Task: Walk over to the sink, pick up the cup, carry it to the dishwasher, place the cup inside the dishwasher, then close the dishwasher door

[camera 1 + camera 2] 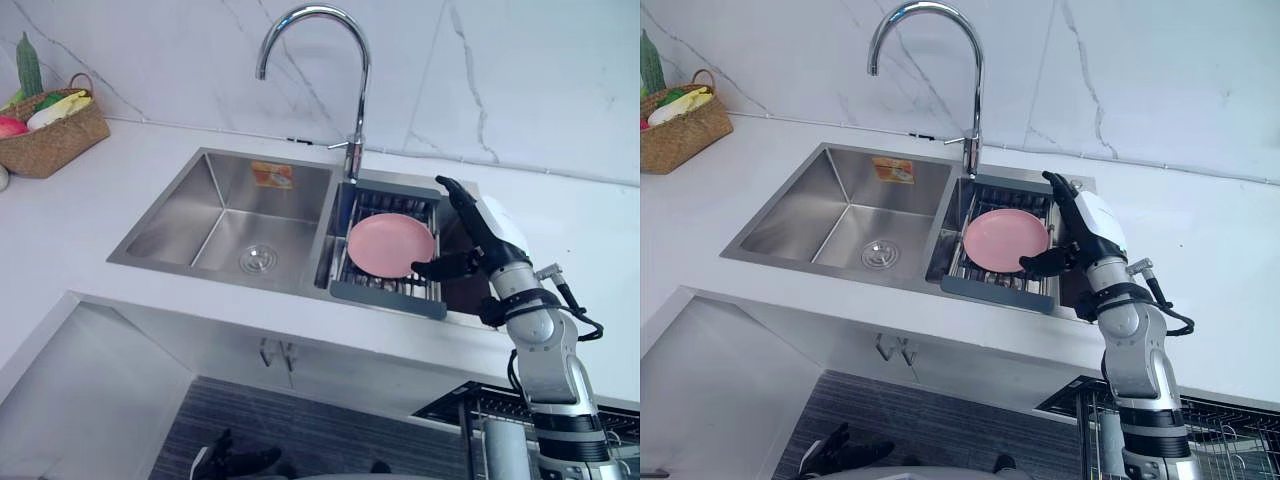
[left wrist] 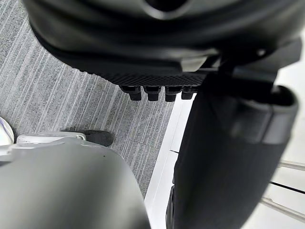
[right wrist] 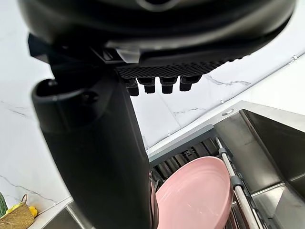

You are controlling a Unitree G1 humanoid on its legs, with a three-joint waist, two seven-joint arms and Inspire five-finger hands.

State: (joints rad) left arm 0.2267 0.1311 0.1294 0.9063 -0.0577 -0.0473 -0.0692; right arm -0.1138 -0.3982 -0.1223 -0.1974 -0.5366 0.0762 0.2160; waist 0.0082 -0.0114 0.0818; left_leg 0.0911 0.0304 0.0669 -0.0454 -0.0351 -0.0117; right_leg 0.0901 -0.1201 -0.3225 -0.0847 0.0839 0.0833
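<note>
**Left eye view.** Right hand: poised over the right end of the rack that is set in the sink. The fingers are straight and the thumb is spread toward the plate; nothing is gripped. The dish within reach is a pink plate resting in the rack. Where the cup lies cannot be told, and it is held by neither hand. Risk, as judged: if the hand were closed here, the plate would be taken in place of a cup. It could also be nudged along the rack by the thumb and tipped into the basin.

**Right eye view.** Tap: stands just behind the rack's far left corner. A straight lift looks free, but the tap could be struck by a swing to the left. Counter: bare to the right of the sink, so open room is offered there for withdrawal. Dishwasher rack: seen low at the right, below the counter edge, which could be clipped by the forearm on a descent. Basket: far left, well apart.

**Left wrist view.** Left hand: hung over the floor, fingers seemingly straight, nothing held.

**Right wrist view.** The thumb is seen just beside the plate's rim; contact cannot be told. A rack rail runs close along the plate, so little room is left for fingers under the rim.
</note>
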